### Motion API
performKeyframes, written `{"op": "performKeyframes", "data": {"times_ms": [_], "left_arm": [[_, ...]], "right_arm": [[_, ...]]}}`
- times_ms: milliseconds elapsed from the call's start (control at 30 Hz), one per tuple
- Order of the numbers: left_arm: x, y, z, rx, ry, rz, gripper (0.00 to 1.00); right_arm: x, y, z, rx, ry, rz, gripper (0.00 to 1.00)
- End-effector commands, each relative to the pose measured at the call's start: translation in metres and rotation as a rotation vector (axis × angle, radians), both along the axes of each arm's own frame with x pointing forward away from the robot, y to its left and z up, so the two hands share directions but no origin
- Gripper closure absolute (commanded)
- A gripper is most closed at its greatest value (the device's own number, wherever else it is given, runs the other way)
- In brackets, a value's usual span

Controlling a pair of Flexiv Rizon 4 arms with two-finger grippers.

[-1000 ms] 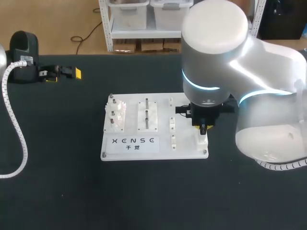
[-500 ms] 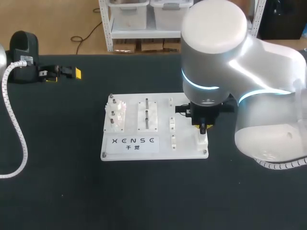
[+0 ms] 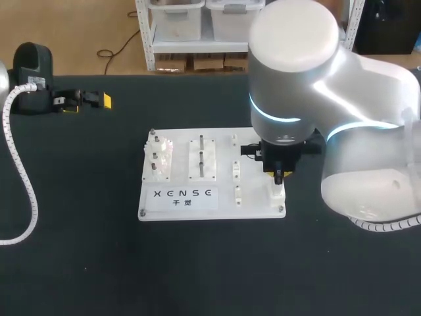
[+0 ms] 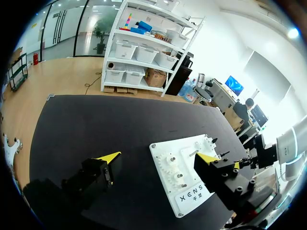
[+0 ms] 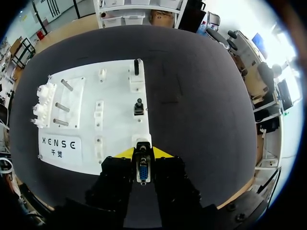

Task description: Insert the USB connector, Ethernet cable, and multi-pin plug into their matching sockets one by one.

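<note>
A white board (image 3: 210, 201) lies mid-table. My right gripper (image 3: 279, 172) hangs over its right edge, shut on the multi-pin plug (image 5: 143, 171), whose blue pin face shows between the yellow tips. Just ahead of the plug is a white socket block (image 5: 143, 143) at the board's near right corner. Two dark plugs (image 5: 138, 106) (image 5: 135, 67) stand in sockets farther along the same edge of the board (image 5: 120, 120). My left gripper (image 3: 85, 101) hangs over the table's far left, open and empty; in the left wrist view the left gripper (image 4: 158, 158) faces the board (image 4: 204, 143) from a distance.
On the board are a gear block (image 3: 158, 158), a plate with pegs (image 3: 202, 158) and small white clips (image 3: 235, 170). A white ribbed hose (image 3: 20, 164) curves along the left of the table. Black cloth surrounds the board on all sides.
</note>
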State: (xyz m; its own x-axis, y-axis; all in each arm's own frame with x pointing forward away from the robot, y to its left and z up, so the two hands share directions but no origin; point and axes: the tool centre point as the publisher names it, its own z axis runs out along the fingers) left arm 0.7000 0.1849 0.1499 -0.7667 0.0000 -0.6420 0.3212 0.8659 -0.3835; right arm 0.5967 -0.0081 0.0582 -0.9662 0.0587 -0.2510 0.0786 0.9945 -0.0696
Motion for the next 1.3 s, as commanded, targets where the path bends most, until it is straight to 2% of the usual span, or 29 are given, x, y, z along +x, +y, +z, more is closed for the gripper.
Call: {"op": "performKeyframes", "data": {"times_ms": [33,633,1300], "left_arm": [[0.0,0.0,0.0,0.0,0.0,0.0,0.0],[0.0,0.0,0.0,0.0,0.0,0.0,0.0],[0.0,0.0,0.0,0.0,0.0,0.0,0.0]], "right_arm": [[-0.002,-0.001,0.0,0.0,-0.001,0.001,1.0],[-0.004,-0.003,-0.003,0.0,-0.002,0.0,1.0],[-0.005,-0.005,-0.025,0.051,0.061,0.023,1.0]]}}
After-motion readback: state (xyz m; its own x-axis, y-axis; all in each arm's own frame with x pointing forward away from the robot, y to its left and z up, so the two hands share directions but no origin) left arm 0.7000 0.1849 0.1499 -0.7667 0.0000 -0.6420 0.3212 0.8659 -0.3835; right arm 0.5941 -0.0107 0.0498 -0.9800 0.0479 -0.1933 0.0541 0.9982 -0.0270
